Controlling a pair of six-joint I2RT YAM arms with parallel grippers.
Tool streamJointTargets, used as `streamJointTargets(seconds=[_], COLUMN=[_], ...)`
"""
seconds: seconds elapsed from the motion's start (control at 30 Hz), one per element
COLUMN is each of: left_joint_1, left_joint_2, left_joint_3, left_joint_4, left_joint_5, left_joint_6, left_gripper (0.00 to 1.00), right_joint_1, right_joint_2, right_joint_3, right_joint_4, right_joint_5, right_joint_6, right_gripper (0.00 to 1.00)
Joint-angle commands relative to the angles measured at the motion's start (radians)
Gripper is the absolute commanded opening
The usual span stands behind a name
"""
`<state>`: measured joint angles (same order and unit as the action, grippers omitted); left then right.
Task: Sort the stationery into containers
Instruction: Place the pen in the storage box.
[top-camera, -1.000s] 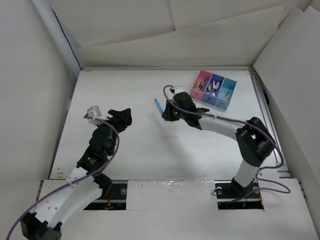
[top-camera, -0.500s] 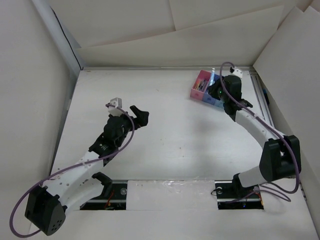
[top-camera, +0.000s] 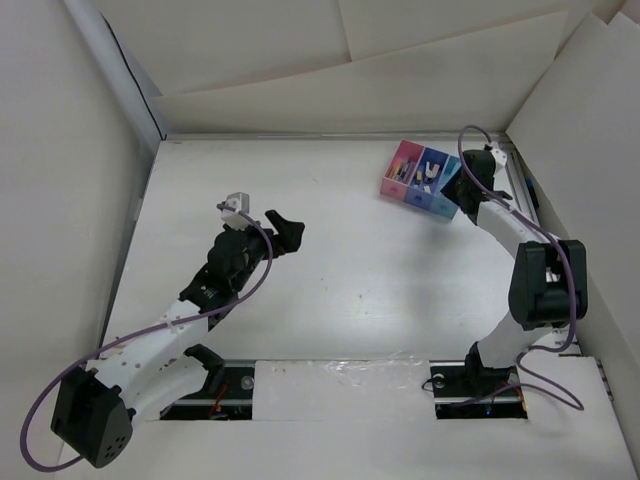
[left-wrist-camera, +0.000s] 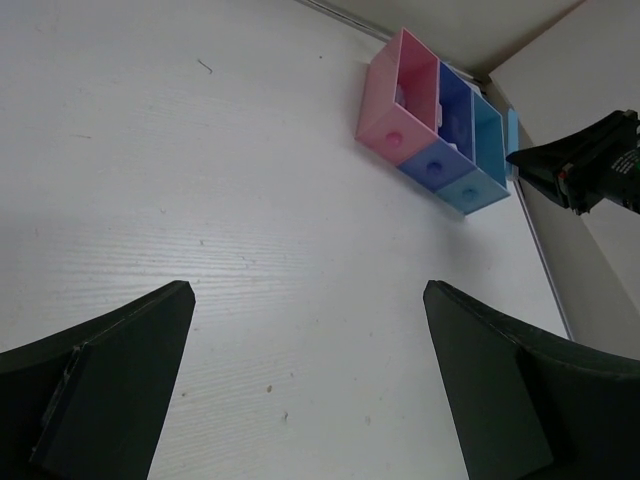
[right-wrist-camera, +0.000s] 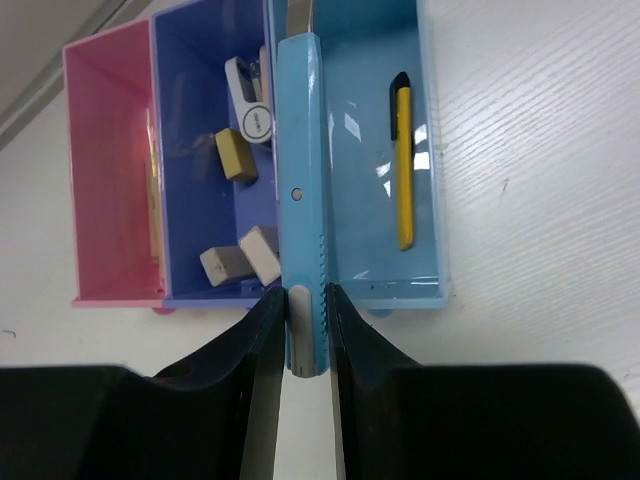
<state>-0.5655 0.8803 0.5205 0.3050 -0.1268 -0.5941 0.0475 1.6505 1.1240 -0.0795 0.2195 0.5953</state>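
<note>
The tray of three joined compartments, pink, dark blue and cyan, stands at the far right of the table. My right gripper is shut on a light blue pen-like cutter and holds it above the wall between the dark blue and cyan compartments. A yellow pen lies in the cyan one. In the top view the right gripper hangs over the tray's right end. My left gripper is open and empty above bare table, far from the tray; in the top view the left gripper is left of centre.
The dark blue compartment holds small erasers and a white clip. A thin stick leans in the pink one. White walls close the table at the back and right, near the tray.
My right arm carried the light blue item from the middle of the table to above the tray. My left arm moved to the right, gripper staying open.
</note>
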Motion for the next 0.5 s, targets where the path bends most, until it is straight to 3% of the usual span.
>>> streamJointTargets(seconds=[0.0,0.3,0.4,0.47], left_joint_1=[0.004,0.004,0.004,0.004], left_joint_2=[0.008,0.008,0.008,-0.003], left_joint_3=[0.046,0.046,0.046,0.036], left_joint_4=[0.055,0.066,0.077,0.077], left_joint_5=[0.026,0.045,0.046,0.046], left_joint_6=[0.019,0.040,0.040,0.049], left_gripper=[1.00,1.00,1.00,1.00], right_joint_1=[-0.021,-0.031,-0.031,-0.041], right_joint_2=[0.006,0.089,0.100,0.109], right_joint_3=[0.080,0.149,0.161,0.161], right_joint_4=[0.009,-0.023,-0.032,-0.032], right_joint_5=[0.032,0.056,0.066,0.075], right_joint_6=[0.015,0.024,0.037,0.037], right_gripper=[0.00,0.05,0.15,0.28])
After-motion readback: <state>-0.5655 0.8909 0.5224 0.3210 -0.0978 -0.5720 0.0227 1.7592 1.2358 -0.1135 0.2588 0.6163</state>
